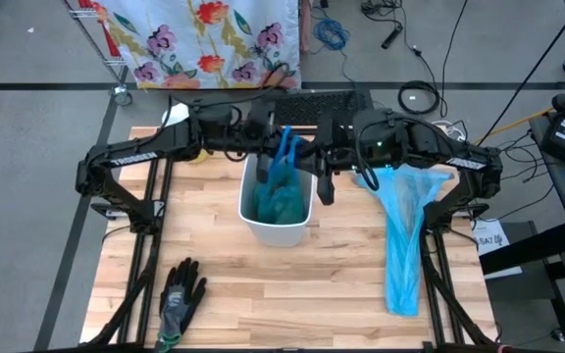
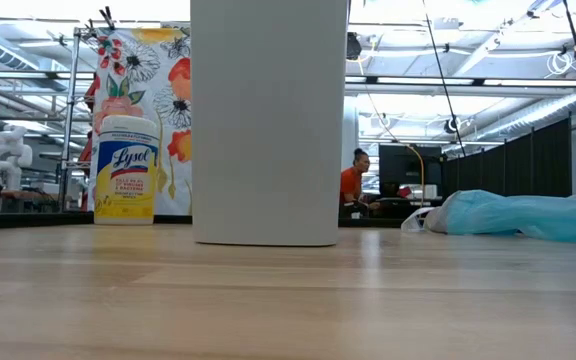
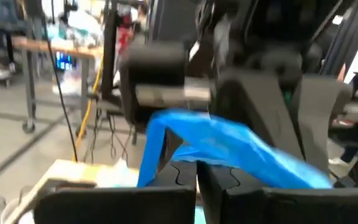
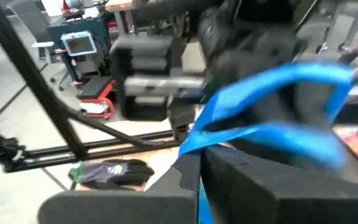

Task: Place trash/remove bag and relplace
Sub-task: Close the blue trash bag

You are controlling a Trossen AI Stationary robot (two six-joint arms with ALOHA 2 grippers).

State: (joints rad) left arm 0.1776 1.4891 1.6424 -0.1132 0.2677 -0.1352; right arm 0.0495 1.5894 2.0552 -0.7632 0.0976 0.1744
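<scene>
The left hand (image 1: 275, 147) is above the far edge of the white bin (image 1: 276, 221), its fingers (image 3: 166, 186) clamped tight on a strip of the blue bag (image 1: 281, 186). In the left wrist view that blue strip (image 3: 222, 146) rises out of the shut fingers and drapes across in front of the other arm. The right hand (image 1: 314, 157) is just beside it, over the bin's far right corner, also pinched shut on the bag's blue plastic (image 4: 272, 106), which loops up from its fingers (image 4: 191, 180) in the right wrist view. Between the two hands the bag's top is drawn up into a narrow peak, while its bulging body sits down inside the bin. No loose trash shows; what the bag holds cannot be told.

The bin stands upright near the middle of the wooden worktop (image 1: 224, 284). To its right a second blue bag (image 1: 405, 235) lies flat and stretched out along the worktop, well apart from the bin. A black-and-grey glove (image 1: 179, 299) lies near the front left corner. In the low view a Lysol tub (image 2: 126, 168) stands left of the bin, and a person (image 2: 353, 180) sits far back in the room.
</scene>
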